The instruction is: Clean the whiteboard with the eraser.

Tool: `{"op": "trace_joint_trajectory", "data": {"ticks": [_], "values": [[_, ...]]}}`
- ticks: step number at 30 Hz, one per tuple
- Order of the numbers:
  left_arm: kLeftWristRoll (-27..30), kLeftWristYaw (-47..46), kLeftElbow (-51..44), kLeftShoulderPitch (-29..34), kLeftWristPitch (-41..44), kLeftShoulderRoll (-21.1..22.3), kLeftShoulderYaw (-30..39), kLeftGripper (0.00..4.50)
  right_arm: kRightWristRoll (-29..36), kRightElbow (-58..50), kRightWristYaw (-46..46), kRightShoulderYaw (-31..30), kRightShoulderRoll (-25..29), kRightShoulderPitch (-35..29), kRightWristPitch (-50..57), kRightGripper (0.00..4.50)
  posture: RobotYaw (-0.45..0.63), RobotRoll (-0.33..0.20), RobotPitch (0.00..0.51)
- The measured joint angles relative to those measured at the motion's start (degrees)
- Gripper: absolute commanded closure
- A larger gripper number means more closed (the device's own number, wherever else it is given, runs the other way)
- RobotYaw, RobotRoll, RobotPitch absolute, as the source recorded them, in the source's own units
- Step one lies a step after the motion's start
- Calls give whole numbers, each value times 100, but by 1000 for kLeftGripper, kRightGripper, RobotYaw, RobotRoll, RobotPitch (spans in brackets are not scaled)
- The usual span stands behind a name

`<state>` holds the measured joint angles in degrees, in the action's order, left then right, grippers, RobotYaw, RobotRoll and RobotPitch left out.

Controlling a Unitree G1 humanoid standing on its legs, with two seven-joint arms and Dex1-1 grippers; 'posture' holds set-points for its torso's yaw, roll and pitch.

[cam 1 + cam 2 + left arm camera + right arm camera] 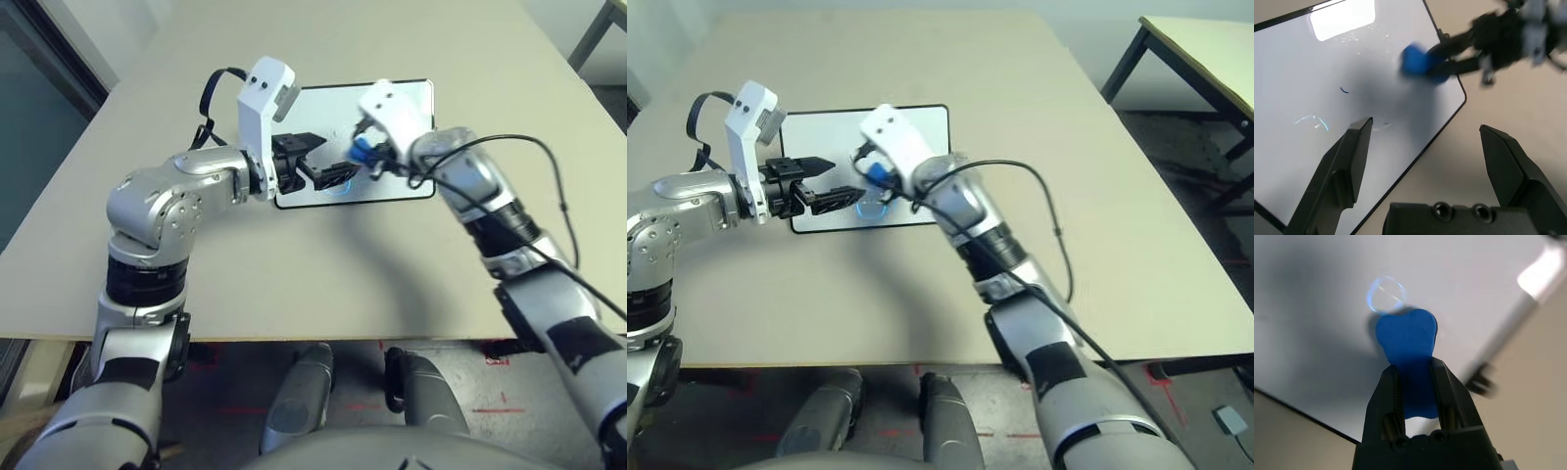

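Note:
The whiteboard (333, 108) lies flat on the far middle of the table. My right gripper (1411, 367) is shut on the waist of the blue eraser (1405, 340), whose free end rests on or just above the board beside a faint blue ring of reflected light. The eraser (362, 150) sits over the board's near right part. My left gripper (1425, 125) hovers open over the board's near edge, just left of the eraser (1414, 59), with nothing between its fingers. A small blue mark (1344, 89) and a pale arc (1310, 120) show on the board (1327, 58).
The beige table (323, 274) has bare room near, left and right of the board. A black cable (1048, 215) loops off my right forearm. A second table (1205, 59) stands beyond the right edge, with floor between.

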<state>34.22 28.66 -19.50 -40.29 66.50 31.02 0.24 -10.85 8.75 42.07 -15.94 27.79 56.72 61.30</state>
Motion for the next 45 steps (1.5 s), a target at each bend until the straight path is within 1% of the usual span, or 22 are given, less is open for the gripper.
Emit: {"op": "trace_joint_trajectory", "data": {"ticks": [5,7,9,11,15,19,26,28,30,32,35,37,40,42,45], "values": [[-344,-196,192,120,-466,-16,25,0,407,-1043,162,292,518,46,1042,3724,115,0,136],[-534,-397,386,117,-709,-51,170,0,568,-1348,191,401,804,29,1368,3724,120,0,139],[-730,-637,598,97,-994,-104,385,0,703,-1519,178,552,1036,-124,1606,3724,128,0,140],[-971,-901,873,62,-1378,-129,569,0,853,-1487,140,679,1287,-422,1745,3724,130,0,144],[-1355,-1329,1282,16,-1944,-117,984,0,995,-1152,-47,967,1601,-921,1753,3724,138,0,148],[-1476,-1585,1415,14,-2167,-143,1252,0,1038,-849,-305,1135,1728,-1222,1600,3724,144,0,151],[-1484,-1708,1426,14,-2177,-247,1296,0,1240,-716,-524,1206,1653,-1200,1520,3724,145,0,163],[-1483,-1735,1421,15,-2172,-276,1299,0,1288,-679,-538,1171,1602,-1073,1517,3724,145,0,167],[-1480,-1766,1409,18,-2154,-300,1302,0,1348,-697,-524,1047,1525,-743,1480,3724,143,0,172],[-1475,-1817,1383,21,-2130,-336,1308,0,1437,-743,-491,906,1326,-266,1447,3724,147,0,173],[-1463,-1891,1304,54,-2105,-444,1320,0,1452,-790,-466,423,925,380,1184,3724,156,0,175],[-1443,-1920,1239,93,-2069,-506,1325,0,1462,-796,-431,165,656,578,1000,3724,164,0,175],[-1397,-1942,1142,147,-1973,-535,1332,0,1484,-779,-404,-162,179,661,696,3724,177,0,176],[-1319,-1864,1029,164,-1896,-537,1338,0,1480,-711,-374,-358,-7,661,433,3724,187,0,177],[-911,-1112,572,324,-1667,-298,1056,0,1411,-539,-284,-618,-115,658,-46,3724,199,0,181]]}}
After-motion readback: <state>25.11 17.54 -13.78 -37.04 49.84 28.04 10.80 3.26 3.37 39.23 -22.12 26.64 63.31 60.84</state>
